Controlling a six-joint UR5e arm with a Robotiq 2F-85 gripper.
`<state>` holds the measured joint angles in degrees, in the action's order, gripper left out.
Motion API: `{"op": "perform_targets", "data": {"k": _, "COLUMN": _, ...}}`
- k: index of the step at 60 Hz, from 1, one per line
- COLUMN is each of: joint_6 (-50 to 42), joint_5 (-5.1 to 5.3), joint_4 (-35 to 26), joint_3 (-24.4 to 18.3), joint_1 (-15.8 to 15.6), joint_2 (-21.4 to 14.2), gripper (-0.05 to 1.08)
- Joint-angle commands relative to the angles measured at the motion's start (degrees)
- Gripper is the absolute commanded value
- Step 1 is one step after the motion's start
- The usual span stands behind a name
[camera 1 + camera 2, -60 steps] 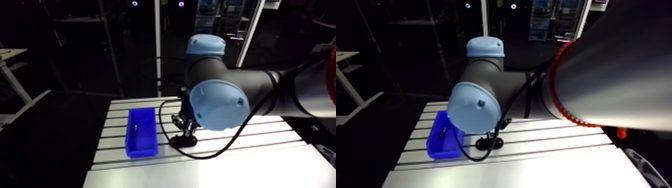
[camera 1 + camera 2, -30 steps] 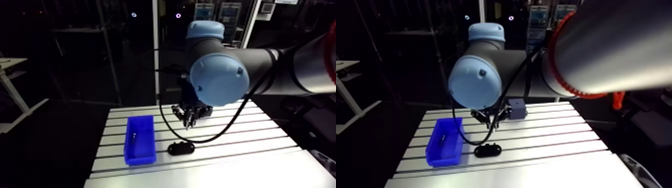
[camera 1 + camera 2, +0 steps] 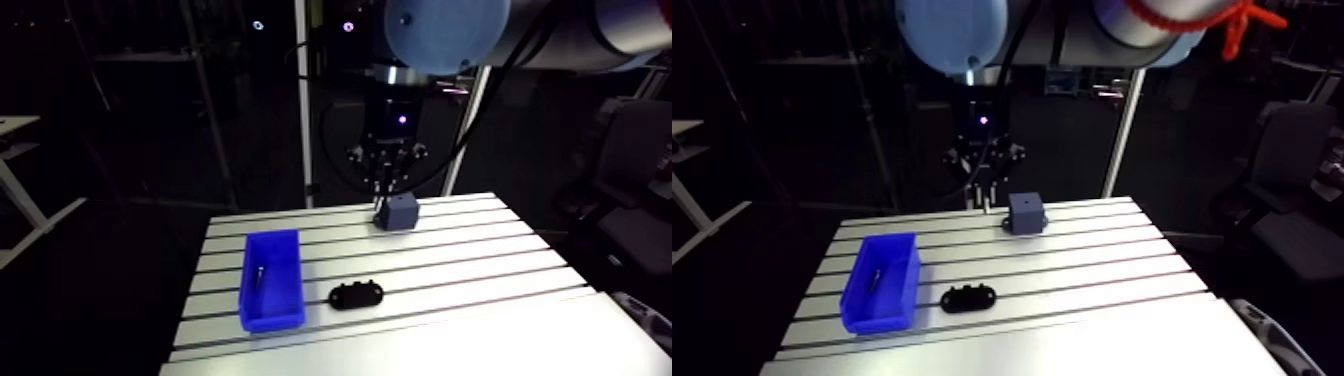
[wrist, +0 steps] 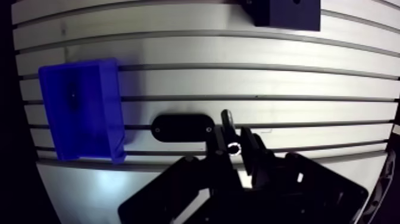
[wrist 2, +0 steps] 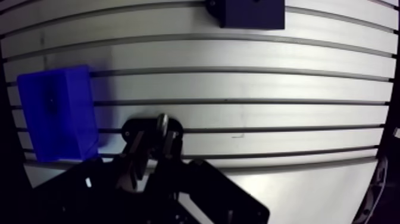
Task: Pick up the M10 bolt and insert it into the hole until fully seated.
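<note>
tool: the tool (image 4: 233,138) has its fingers (image 4: 216,146) drawn in to a narrow gap, clamped on a slim metal shank with a bright ring at its near end. That reads as the bolt (image 4: 227,119).
bolt position: held in the tool, up in the air, clear of the tabletop (image 3: 480,270) and well apart from the blue bin (image 3: 272,316); shank points down.
tool position: high up, well away from the bin. In the arm view it sits just above the grey block (image 3: 398,212); in the wrist view the block lies well ahead of it.
bin: blue, open-top, flat on the tabletop. One small dark slender part (image 3: 260,272) lies on its floor; can't tell what it is.
black plate (image 3: 357,294): flat oval, just beside the bin's long wall, not touching. Two pale dots on top, one near each end. In the wrist view it lies just beyond the bolt tip.
grey block: cube-like, well apart from the bin, past the plate toward the far edge. Can't make out a hole in it.
in the way: the tool's own body hides the tabletop strip under it in the wrist view.
light: small violet light (image 3: 401,120) on the wrist above the tool.
tabletop: aluminium, long parallel slots running past bin, plate and block; glare on the strip nearer than the bin.
room: dark beyond the tabletop edges.
</note>
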<state>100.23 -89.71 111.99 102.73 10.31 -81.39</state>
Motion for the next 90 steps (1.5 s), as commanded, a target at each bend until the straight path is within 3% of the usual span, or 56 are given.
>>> {"op": "perform_targets", "data": {"k": 1, "joint_6": 1.2, "joint_5": 0.29, "joint_4": -17.9, "joint_3": -19.6, "joint_1": 1.2, "joint_2": 9.1, "gripper": 1.08}}
{"op": "perform_targets", "data": {"k": 7, "joint_6": 1.3, "joint_5": 0.76, "joint_4": -20.2, "joint_3": -23.8, "joint_1": 1.4, "joint_2": 12.0, "gripper": 1.08}}
{"op": "perform_targets", "data": {"k": 11, "joint_6": 1.1, "joint_5": 1.97, "joint_4": -21.9, "joint_3": -27.5, "joint_1": 2.5, "joint_2": 14.2, "gripper": 1.08}}
{"op": "perform_targets", "data": {"k": 18, "joint_6": 0.9, "joint_5": 2.22, "joint_4": -24.5, "joint_3": -30.6, "joint_1": 2.9, "joint_2": 16.4, "gripper": 1.08}}
{"op": "perform_targets", "data": {"k": 35, "joint_6": 0.7, "joint_5": 1.21, "joint_4": -25.2, "joint_3": -34.0, "joint_1": 3.8, "joint_2": 20.4, "gripper": 1.08}}
{"op": "perform_targets", "data": {"k": 41, "joint_6": 0.7, "joint_5": -0.22, "joint_4": -25.1, "joint_3": -34.5, "joint_1": 3.9, "joint_2": 21.4, "gripper": 1.08}}
{"op": "perform_targets", "data": {"k": 43, "joint_6": 0.6, "joint_5": -1.29, "joint_4": -25.1, "joint_3": -35.1, "joint_1": 4.0, "joint_2": 22.1, "gripper": 1.08}}
{"op": "perform_targets", "data": {"k": 55, "joint_6": 0.6, "joint_5": -2.58, "joint_4": -25.6, "joint_3": -37.4, "joint_1": 4.3, "joint_2": 24.6, "gripper": 1.08}}
{"op": "perform_targets", "data": {"k": 68, "joint_6": 0.5, "joint_5": -2.61, "joint_4": -25.9, "joint_3": -39.9, "joint_1": 4.5, "joint_2": 26.8, "gripper": 1.08}}
{"op": "perform_targets", "data": {"k": 90, "joint_6": -0.5, "joint_5": -2.61, "joint_4": -25.9, "joint_3": -40.1, "joint_1": 4.4, "joint_2": 27.8, "gripper": 1.08}}
